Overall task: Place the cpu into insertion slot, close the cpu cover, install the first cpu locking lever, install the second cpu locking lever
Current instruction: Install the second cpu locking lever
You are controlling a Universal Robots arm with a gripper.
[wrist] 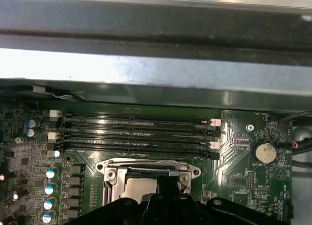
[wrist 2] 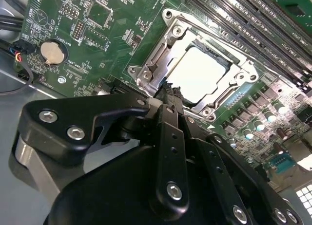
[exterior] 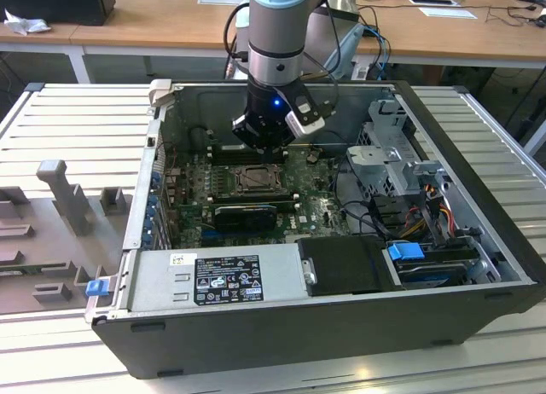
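A: Black-walled computer case, lying open; green motherboard inside. Gripper?

B: Gripper directly over the insertion slot, fingers drawn nearly together, tips at the socket's edge. They grasp nothing.

A: Smaller items?

B: Cpu cover, silver-grey frame, lowered flat around the cpu, whose pale top shows through the window, seated in the slot. Judgement: lever work calls for pressing squarely, clear of the memory slots.

The cpu lies seated in the insertion slot — the cpu cover closed around it — gripper at its edge.
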